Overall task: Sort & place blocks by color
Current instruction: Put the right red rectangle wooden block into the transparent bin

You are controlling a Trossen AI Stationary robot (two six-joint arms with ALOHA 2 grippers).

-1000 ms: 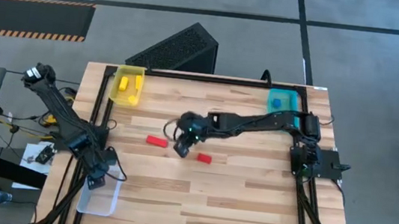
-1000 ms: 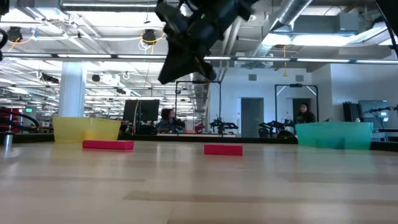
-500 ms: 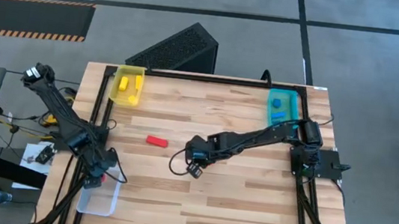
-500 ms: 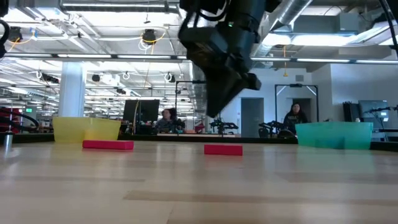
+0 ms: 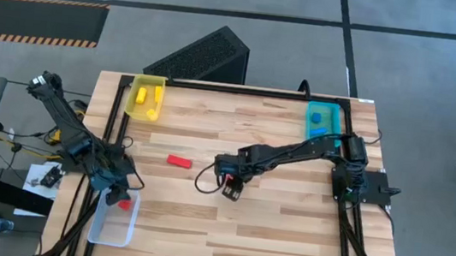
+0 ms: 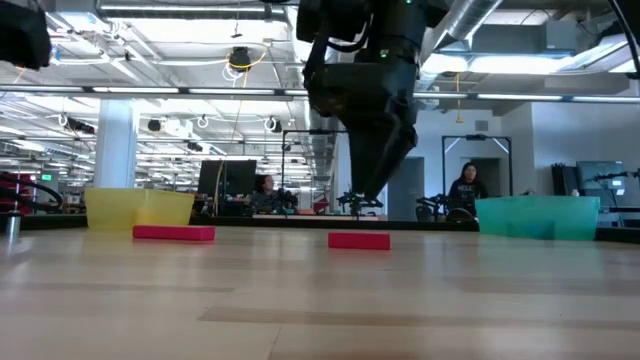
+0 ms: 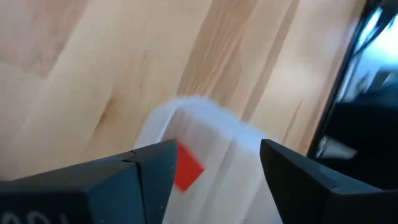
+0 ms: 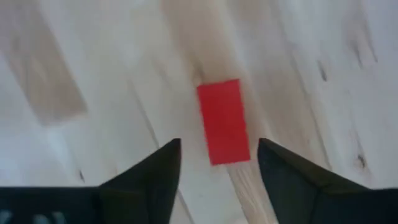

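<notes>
The right tool, open and empty, hangs right above a red block on the worktop, the block's long axis running straight between its fingers.

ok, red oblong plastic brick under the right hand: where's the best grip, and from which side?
Come straight down from above. The red oblong plastic brick lies flat on the wooden table, bare wood all round, lengthwise between the open right hand fingers. Grip mid-length, closing across the narrow width onto the two long sides.

Probably lab: exposed ducts, workstations.
</notes>
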